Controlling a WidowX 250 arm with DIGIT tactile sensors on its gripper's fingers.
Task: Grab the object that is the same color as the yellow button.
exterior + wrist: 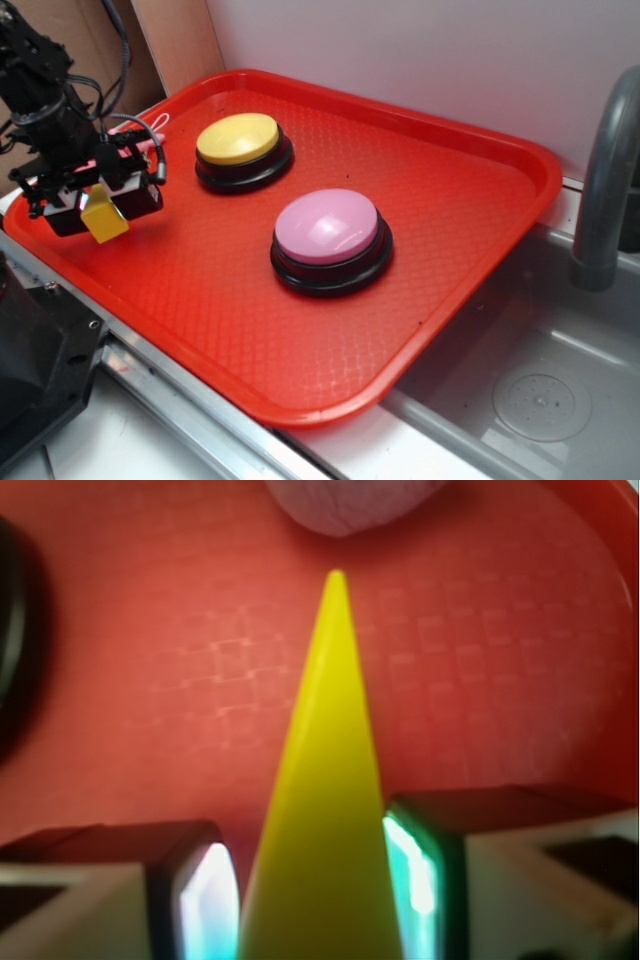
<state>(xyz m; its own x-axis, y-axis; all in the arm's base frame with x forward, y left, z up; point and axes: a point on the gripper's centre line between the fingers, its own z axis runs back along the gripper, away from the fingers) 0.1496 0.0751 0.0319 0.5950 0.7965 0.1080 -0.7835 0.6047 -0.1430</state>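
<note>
The yellow wedge block [104, 219] is gripped between the two fingers of the gripper [98, 205], which is positioned over the left end of the red tray [430, 300]. In the exterior view the block is seen protruding from the front of the gripper, and it appears to be raised slightly above the tray surface, although contact with the tray cannot be ruled out. In the wrist view the yellow wedge block [322, 820] is seen clamped at its wide end by a finger pad on each side, with its narrow tip pointed away from the camera across the textured tray floor [480, 670].

The yellow button [238, 139] is set on its black base towards the back of the tray, just to the right of the gripper and apart from it. The pink button [327, 226] is placed nearer the middle of the tray, in front of and to the right of the yellow one. A pale pink soft object [350, 502] is visible at the top edge of the wrist view, beyond the tip of the block and not touched by it. A grey sink [540, 390] and faucet [605, 170] are located to the right of the tray.
</note>
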